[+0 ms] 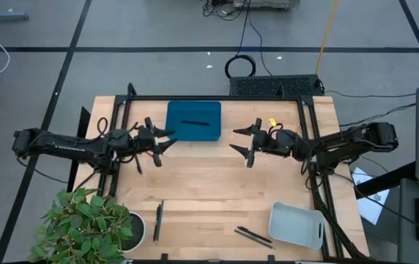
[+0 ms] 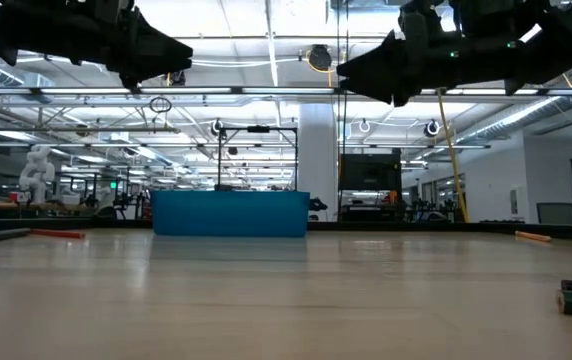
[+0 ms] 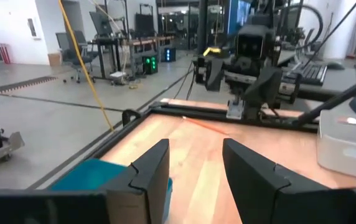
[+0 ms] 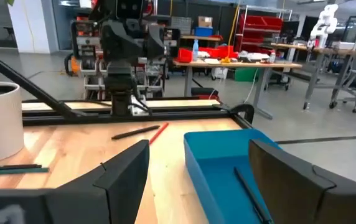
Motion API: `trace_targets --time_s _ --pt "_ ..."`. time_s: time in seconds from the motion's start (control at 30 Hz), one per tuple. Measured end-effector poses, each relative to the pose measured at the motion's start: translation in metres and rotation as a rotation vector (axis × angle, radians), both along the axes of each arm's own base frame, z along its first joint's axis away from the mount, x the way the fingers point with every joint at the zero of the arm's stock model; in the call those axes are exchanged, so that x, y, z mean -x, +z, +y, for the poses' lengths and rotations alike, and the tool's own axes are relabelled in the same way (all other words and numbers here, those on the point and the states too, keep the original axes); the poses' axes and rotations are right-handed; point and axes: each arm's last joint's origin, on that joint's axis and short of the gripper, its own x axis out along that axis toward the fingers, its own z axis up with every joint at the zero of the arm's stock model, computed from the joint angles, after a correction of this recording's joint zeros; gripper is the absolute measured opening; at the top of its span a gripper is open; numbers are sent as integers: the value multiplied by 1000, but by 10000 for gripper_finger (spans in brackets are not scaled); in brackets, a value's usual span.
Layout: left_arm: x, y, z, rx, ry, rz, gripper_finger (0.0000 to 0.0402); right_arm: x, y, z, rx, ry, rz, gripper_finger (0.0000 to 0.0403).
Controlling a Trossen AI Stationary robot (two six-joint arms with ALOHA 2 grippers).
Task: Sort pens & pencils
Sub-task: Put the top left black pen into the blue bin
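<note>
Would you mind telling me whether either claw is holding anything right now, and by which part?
Nothing is held. The left claw and the right claw both hang open and empty above the wooden table, either side of the blue rectangular tray.

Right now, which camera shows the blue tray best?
The overhead view: the whole blue tray shows, with a black pen inside. The table-level view shows only its side wall, the right wrist view one end, the left wrist view a corner.

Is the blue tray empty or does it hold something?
Not empty: the blue rectangular tray holds one thin black pen, lying flat inside it.
</note>
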Motion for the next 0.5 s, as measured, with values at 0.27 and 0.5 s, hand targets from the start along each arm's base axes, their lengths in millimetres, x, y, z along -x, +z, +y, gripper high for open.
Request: trace_targets --time_s 0.27,0.5 --pt "1 -14 7 250 264 214 154 0 -1 0 -38 0 4 263" --pt "10 -34 11 644 554 671 154 0 -2 -2 -45 -8 10 263"
